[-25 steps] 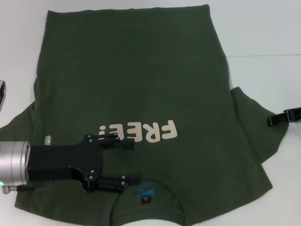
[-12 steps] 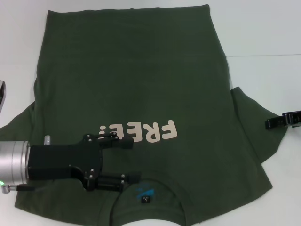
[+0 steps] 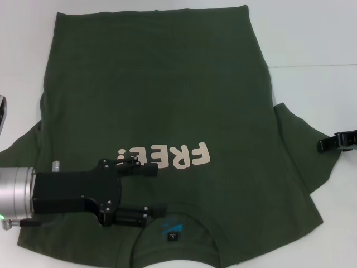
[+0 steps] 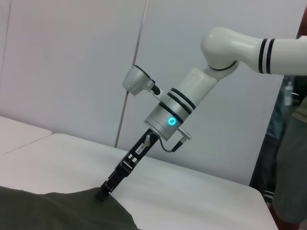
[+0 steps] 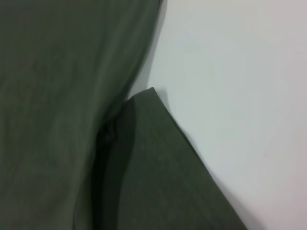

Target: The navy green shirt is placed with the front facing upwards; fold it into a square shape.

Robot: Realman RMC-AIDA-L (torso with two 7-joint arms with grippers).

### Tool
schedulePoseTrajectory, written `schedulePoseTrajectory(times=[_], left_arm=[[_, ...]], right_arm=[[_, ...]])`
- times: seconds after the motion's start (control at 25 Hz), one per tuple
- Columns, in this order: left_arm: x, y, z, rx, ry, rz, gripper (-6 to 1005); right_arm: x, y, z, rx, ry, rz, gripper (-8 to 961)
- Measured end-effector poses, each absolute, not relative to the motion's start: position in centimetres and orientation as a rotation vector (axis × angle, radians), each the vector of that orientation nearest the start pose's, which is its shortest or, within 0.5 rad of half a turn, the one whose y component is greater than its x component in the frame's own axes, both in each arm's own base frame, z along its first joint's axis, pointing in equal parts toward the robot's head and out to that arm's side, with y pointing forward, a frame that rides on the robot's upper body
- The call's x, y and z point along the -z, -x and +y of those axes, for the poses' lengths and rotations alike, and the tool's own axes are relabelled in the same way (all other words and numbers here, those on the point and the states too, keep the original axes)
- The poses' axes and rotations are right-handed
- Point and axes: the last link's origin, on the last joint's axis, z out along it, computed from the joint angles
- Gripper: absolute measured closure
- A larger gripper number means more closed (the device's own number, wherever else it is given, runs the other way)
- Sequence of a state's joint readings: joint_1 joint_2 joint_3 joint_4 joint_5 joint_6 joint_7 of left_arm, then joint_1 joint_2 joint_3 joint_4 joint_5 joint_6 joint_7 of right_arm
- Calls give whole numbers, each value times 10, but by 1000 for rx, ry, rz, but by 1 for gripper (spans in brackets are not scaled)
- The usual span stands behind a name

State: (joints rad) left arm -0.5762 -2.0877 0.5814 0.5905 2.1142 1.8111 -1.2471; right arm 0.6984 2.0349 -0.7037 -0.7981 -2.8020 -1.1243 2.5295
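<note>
Head view: the shirt (image 3: 162, 111) lies flat on the white table (image 3: 312, 44), front up, collar (image 3: 173, 234) nearest the robot, the lettering (image 3: 164, 156) just beyond the collar. The left gripper (image 3: 156, 191) sits over the shirt between collar and lettering, its two fingers spread apart with nothing between them. The right gripper (image 3: 323, 145) is at the edge of the shirt's right sleeve (image 3: 304, 151); whether it grips cannot be told.

Left wrist view: the right gripper (image 4: 101, 194) touches the sleeve edge on the table.

Right wrist view: only the sleeve (image 5: 158, 177), the shirt body and bare table (image 5: 240, 72) appear.
</note>
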Motion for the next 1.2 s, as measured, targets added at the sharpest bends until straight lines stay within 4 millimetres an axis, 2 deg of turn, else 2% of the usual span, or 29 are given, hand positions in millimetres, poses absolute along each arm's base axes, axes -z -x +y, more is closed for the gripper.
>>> schedulePoseTrajectory(times=[0.08,0.4,0.6,0.84,1.04,1.2], left_arm=[[8,242,302,883,2937,-438,114],[8,244,302,875,2929,-447,114],[8,246,301,872,2925,-453,113],[9,246,301,870,2923,-456,114],[9,246,301,870,2922,-459,114],[9,246,300,872,2922,-465,113]], right_arm=[[-51,-317,402,135,1965,1493,159],[-51,-312,404,154,1987,1472,388],[-51,-308,407,166,2003,1449,634],[-52,-304,410,169,2010,1428,862],[-61,-307,412,204,1995,1403,917],[-75,-312,411,226,1951,1372,917]])
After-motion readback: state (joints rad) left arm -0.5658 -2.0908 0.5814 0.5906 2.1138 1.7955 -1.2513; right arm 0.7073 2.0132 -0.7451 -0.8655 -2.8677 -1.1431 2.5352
